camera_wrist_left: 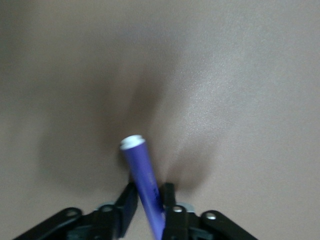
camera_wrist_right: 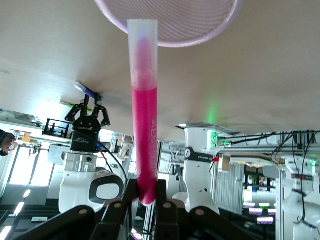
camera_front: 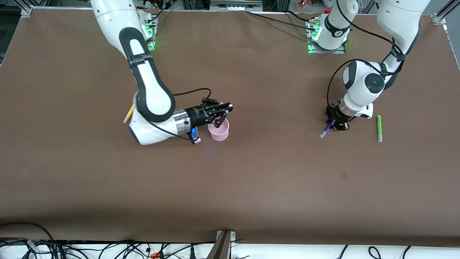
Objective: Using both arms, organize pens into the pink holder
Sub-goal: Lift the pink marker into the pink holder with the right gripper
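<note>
The pink holder (camera_front: 219, 131) stands upright near the table's middle. My right gripper (camera_front: 220, 119) is just above its rim, shut on the magenta-pink pen (camera_wrist_right: 145, 130). The pen's pale end points at the holder's mouth (camera_wrist_right: 170, 25). My left gripper (camera_front: 336, 122) is low over the table toward the left arm's end, closing on the dark purple pen (camera_front: 325, 131), which lies on the table with its pale end pointing outward. The green pen (camera_front: 378, 128) lies on the table beside that gripper. The yellow pen (camera_front: 128, 114) lies half hidden by the right arm.
The brown table (camera_front: 251, 187) is bare in the half nearer the front camera. The right arm's elbow (camera_front: 152, 108) hangs low beside the holder. The arm bases stand along the table's back edge.
</note>
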Controlling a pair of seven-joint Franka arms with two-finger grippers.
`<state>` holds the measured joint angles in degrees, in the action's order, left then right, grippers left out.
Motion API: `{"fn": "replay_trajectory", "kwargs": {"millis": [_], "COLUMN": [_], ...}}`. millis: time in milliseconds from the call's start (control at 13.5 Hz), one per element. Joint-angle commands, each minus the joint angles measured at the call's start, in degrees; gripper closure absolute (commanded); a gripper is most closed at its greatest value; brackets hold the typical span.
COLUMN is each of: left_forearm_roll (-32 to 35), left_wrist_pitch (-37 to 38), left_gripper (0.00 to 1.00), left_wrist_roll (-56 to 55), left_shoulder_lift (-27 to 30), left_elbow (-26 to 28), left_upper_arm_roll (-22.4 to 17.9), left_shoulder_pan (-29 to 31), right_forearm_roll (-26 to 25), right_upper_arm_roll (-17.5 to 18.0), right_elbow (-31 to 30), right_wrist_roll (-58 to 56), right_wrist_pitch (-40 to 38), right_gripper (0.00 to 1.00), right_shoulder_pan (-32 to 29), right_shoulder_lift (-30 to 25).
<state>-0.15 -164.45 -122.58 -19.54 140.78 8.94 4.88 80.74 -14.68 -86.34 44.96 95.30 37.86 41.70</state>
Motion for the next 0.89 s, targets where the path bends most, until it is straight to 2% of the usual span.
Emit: {"fn": "replay_trajectory", "kwargs": {"millis": [0,223,297,372,446,520,595,669,818], "left_forearm_roll": [0.2,0.2,0.2,0.2,0.2,0.2,0.2,0.3,0.4], "left_wrist_pitch": [-2.5,-2.4,-2.1,-1.3,0.5,2.4,4.2,5.4,7.3], "left_gripper": [1.00,1.00,1.00,1.00,1.00,1.00,1.00,1.00,1.00], "left_wrist_roll": [-3.3,-3.2,-3.2,-3.2,-3.2,-3.1,-3.1,-2.9,-2.7], "left_shoulder_lift": [0.4,1.3,2.0,2.9,4.0,5.7,7.6,9.4,12.2], "left_elbow": [0.6,0.6,0.6,0.6,0.4,0.2,0.1,0.1,-0.9], "left_upper_arm_roll": [-0.1,-0.1,-0.1,-0.1,-0.1,-0.1,0.1,0.5,1.3], "left_shoulder_pan": [-0.4,-0.3,-0.3,-0.3,-0.3,-0.3,-0.3,-0.4,-1.5], "right_forearm_roll": [2.7,3.5,3.5,3.3,2.8,2.4,0.2,-4.1,-15.2], "right_upper_arm_roll": [0.6,0.7,0.7,0.7,0.7,0.4,-0.5,-2.0,-4.0], "right_elbow": [-0.5,-0.5,-0.5,-0.4,-0.4,0.2,0.7,2.6,8.7], "right_wrist_roll": [0.5,-0.3,-0.8,-1.6,-2.8,-3.2,-3.1,-3.0,-3.2], "right_wrist_pitch": [0.7,1.7,2.4,2.8,2.8,2.6,2.8,3.2,3.5], "right_gripper": [1.00,1.00,0.94,0.67,0.20,0.00,0.00,0.00,0.00], "right_shoulder_pan": [-0.3,-0.3,-0.3,-0.3,-0.8,-1.1,-0.9,-0.4,-0.3], "right_shoulder_lift": [0.0,1.8,2.4,2.9,2.9,2.6,2.0,1.0,-0.5]}}
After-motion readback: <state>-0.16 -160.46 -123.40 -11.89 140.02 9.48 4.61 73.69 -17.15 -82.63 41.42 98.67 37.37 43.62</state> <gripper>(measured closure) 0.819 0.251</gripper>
